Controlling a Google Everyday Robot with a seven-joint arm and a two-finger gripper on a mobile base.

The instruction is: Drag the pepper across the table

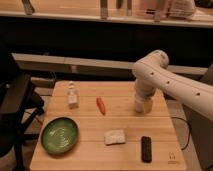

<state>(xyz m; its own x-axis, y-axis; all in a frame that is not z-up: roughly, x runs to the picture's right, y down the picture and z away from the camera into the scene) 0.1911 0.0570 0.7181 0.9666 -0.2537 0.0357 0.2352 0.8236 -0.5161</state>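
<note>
The pepper [101,105] is a small red-orange chili lying near the middle of the light-wood table [127,119], closer to the far edge. My white arm reaches in from the right and bends down over the table's right side. The gripper [142,106] hangs at its lower end, high over the table and about a hand's width to the right of the pepper. It does not touch the pepper. It overlaps the spot where a white cup stands, so the cup is mostly hidden.
A small clear bottle [73,96] stands at the far left. A green bowl [60,135] sits at the front left. A white folded cloth-like item [115,137] and a black remote-like bar [146,149] lie at the front. A dark chair [15,107] is on the left.
</note>
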